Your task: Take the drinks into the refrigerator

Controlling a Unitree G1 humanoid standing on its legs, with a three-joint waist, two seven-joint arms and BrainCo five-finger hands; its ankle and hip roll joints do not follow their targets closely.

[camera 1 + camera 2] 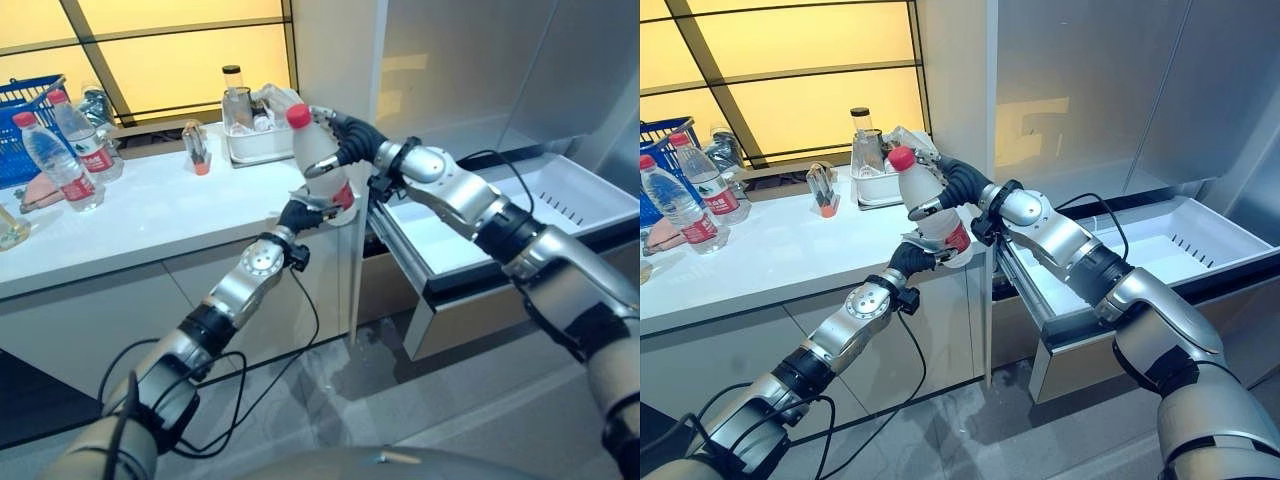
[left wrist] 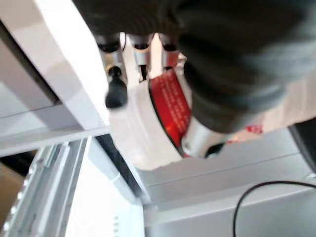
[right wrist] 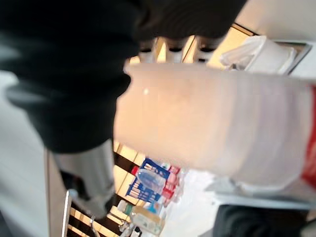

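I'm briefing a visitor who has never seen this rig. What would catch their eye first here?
Both hands meet on one red-capped water bottle at the counter's corner: the right hand is open around its upper body, the left hand grips its base. Beside them the white refrigerator drawer stands pulled open.

Both hands meet on one bottle [image 1: 322,160] with a red cap, held tilted at the bench [image 1: 170,215] corner: the right hand [image 1: 345,140] is open round its upper body, and the left hand [image 1: 305,212] grips it low, by the red label. Just beside them, to the right, a white drawer [image 1: 510,225] stands pulled out of the refrigerator [image 1: 450,70]. On the bench sit a white tray [image 1: 258,140] of small items behind the bottle, a small holder [image 1: 197,148] near it, and at the far left two more bottles [image 1: 70,150] before a blue basket [image 1: 25,125].
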